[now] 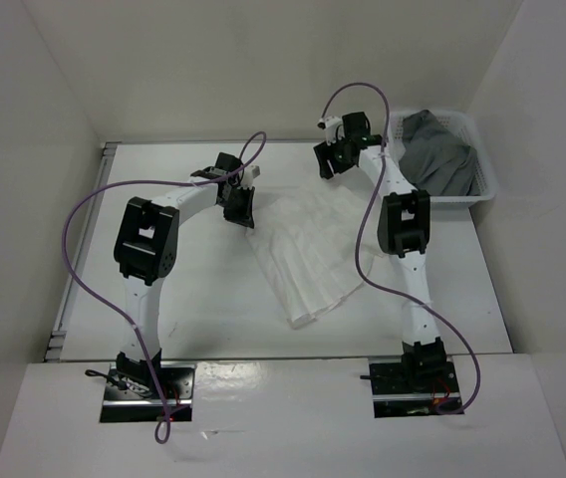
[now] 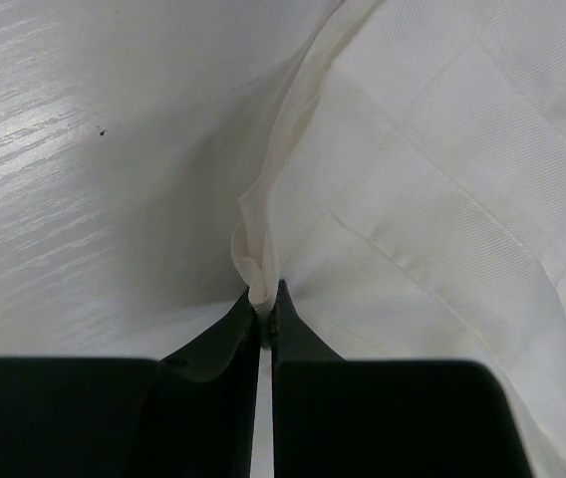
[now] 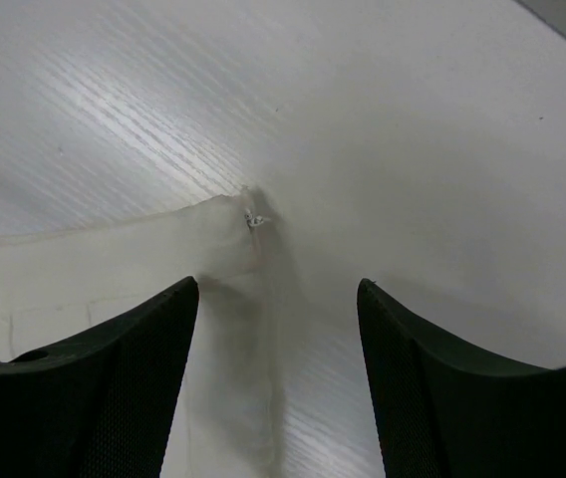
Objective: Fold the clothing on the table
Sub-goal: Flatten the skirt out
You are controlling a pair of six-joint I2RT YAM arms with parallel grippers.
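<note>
The clothing (image 1: 308,249), a thin white pleated garment, lies spread on the table (image 1: 203,289), flaring toward the near side. My left gripper (image 1: 240,206) pinches its left upper edge. In the left wrist view the two dark fingers are shut on a small bunched fold of the clothing (image 2: 256,269), with the pleated cloth (image 2: 442,199) spreading to the right. My right gripper (image 1: 325,159) hovers over the garment's far right corner. In the right wrist view its jaws stand wide apart, and the corner of the clothing (image 3: 228,234), with a tiny metal fastener, lies between them, untouched.
A white mesh basket (image 1: 482,184) at the back right of the table holds a dark grey garment (image 1: 442,154). A metal rail (image 1: 79,259) runs along the table's left edge. White walls enclose the back and both sides.
</note>
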